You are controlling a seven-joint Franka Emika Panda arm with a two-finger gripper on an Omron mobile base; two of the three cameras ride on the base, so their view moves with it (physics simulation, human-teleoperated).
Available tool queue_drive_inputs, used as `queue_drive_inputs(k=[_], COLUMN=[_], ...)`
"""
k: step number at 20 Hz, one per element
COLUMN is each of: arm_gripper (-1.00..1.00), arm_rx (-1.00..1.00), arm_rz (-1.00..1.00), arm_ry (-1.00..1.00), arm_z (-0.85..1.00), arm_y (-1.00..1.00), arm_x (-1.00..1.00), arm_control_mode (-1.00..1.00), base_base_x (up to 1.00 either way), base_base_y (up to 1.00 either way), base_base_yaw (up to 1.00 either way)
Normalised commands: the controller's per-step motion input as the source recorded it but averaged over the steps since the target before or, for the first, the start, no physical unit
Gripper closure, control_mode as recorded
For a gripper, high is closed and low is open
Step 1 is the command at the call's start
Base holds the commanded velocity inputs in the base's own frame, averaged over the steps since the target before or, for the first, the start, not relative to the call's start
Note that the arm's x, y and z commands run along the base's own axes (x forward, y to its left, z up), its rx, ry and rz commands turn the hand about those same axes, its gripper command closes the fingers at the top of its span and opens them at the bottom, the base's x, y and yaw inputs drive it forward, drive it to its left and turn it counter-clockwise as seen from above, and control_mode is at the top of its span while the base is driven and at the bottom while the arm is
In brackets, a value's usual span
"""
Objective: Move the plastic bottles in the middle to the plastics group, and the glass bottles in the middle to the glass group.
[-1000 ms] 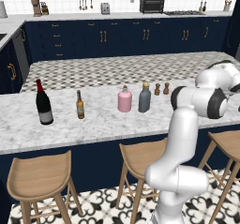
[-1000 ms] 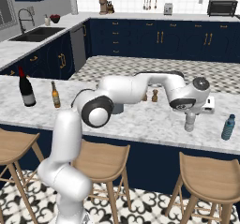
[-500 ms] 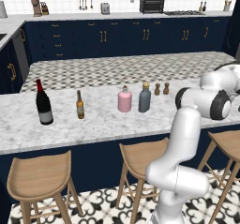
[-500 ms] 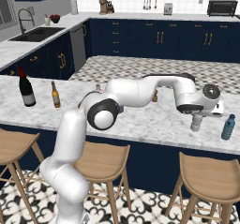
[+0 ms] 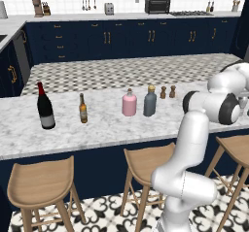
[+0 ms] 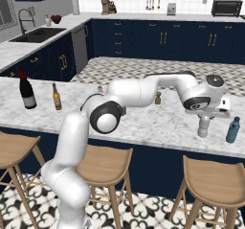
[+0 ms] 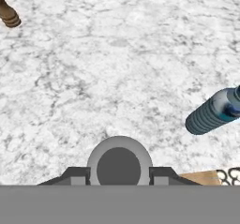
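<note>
A: Where we look down the hand, what do we have between the fingers?

B: We have the grey bottle (image 7: pixel 119 161), seen from its top as a round silvery ring with a dark middle. The gripper (image 7: pixel 119 177) is clenched on it, one tip on each side.

A: And from the right base view?

B: There we see the same grey bottle (image 6: pixel 204 126) as slim, clear and silvery, upright under the gripper (image 6: pixel 205 119), over the marble counter (image 6: pixel 143 122) at its right end. We cannot tell whether its base touches the marble. A ribbed blue bottle (image 6: pixel 232 130) stands just beside it.

A: The glass ones?

B: The pink bottle (image 5: pixel 129 103) and slate bottle (image 5: pixel 150 101) stand side by side mid-counter. The wine bottle (image 5: pixel 45 107) and amber bottle (image 5: pixel 83 108) stand well left.
</note>
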Motion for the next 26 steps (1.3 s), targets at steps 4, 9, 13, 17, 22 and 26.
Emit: queue_drive_inputs(k=[4,9,13,17,22,26], arm_gripper=[1.0,1.0,1.0,1.0,1.0,1.0], arm_rx=[-0.01,0.0,0.02,0.03,0.04,0.01], arm_rz=[-0.13,-0.11,-0.08,-0.04,-0.02,-0.02], arm_ry=[-0.03,-0.06,0.0,0.0,-0.01,0.0], arm_z=[-0.09,-0.17,-0.04,-0.04,-0.23,-0.38], arm_y=[0.0,-0.29,-0.36,-0.09,-0.04,-0.02], arm_x=[0.01,0.0,0.0,0.01,0.01,0.0], arm_control_mode=[-1.0,-1.0,-1.0,-1.0,-1.0,-1.0], base_base_x=[0.0,0.0,0.0,0.0,0.0,0.0], base_base_y=[0.0,0.0,0.0,0.0,0.0,0.0], base_base_yaw=[0.0,0.0,0.0,0.0,0.0,0.0])
